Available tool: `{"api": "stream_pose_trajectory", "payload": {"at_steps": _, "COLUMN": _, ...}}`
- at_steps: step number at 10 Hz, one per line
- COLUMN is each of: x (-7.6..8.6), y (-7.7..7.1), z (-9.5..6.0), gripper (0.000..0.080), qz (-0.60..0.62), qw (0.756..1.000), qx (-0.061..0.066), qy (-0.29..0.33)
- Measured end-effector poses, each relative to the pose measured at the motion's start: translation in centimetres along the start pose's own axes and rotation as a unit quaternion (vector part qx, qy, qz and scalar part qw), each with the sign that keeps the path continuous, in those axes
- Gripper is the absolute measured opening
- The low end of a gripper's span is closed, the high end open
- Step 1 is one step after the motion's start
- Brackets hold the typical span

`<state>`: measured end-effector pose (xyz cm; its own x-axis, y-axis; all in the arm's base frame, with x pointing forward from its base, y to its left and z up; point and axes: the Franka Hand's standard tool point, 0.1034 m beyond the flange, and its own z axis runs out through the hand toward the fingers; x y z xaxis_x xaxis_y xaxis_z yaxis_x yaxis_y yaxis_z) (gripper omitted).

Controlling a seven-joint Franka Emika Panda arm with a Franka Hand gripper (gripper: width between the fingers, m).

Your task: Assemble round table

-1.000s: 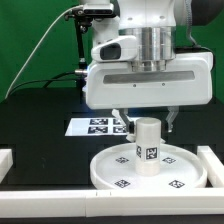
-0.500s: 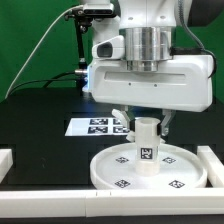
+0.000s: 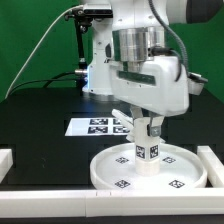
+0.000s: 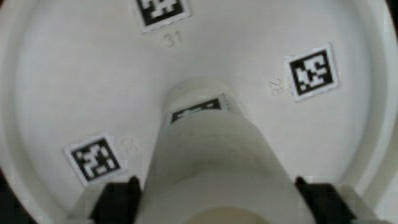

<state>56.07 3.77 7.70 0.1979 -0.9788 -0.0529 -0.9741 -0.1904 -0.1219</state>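
Observation:
The large rimmed round disc (image 3: pixel 101 175) lies flat near the table's front, with tags on its face. The short thick cylinder leg (image 3: pixel 147 151) stands upright at the disc's centre. My gripper (image 3: pixel 146 128) comes straight down over the leg and is shut on its upper part, one finger on each side. In the wrist view the leg (image 4: pixel 214 150) fills the space between my dark fingers (image 4: pixel 118 197), my gripper (image 4: pixel 214 200) is closed on it, and the disc (image 4: pixel 71 80) lies around its foot. The flat elongated base piece is partly in view behind the leg.
The marker board (image 3: pixel 92 127) lies behind the disc on the black table. White border rails run along the exterior view's right (image 3: pixel 213 165), the front (image 3: pixel 50 205) and the exterior view's left (image 3: pixel 4 160). A green screen stands behind.
My hand has turned about its vertical axis while staying over the disc's centre. The leg has turned with it; two of its tags now show at an angle.

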Motion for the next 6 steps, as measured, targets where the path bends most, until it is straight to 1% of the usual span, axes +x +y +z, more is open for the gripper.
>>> {"api": "stream_pose_trajectory", "payload": {"at_steps": 2, "x": -0.19, "y": -0.03, "z": 0.02, "gripper": 0.0406, "qz": 0.094, "qw": 0.996, "qx": 0.001, "qy": -0.006}}
{"api": "stream_pose_trajectory", "payload": {"at_steps": 4, "x": -0.25, "y": -0.04, "z": 0.04, "gripper": 0.0406, "qz": 0.118, "qw": 0.993, "qx": 0.001, "qy": -0.006}}
{"api": "stream_pose_trajectory", "payload": {"at_steps": 5, "x": -0.39, "y": 0.04, "z": 0.04, "gripper": 0.0516, "qz": 0.068, "qw": 0.998, "qx": -0.007, "qy": -0.009}}
{"api": "stream_pose_trajectory", "payload": {"at_steps": 6, "x": -0.63, "y": -0.16, "z": -0.17, "gripper": 0.0606, "qz": 0.012, "qw": 1.000, "qx": -0.019, "qy": -0.018}}
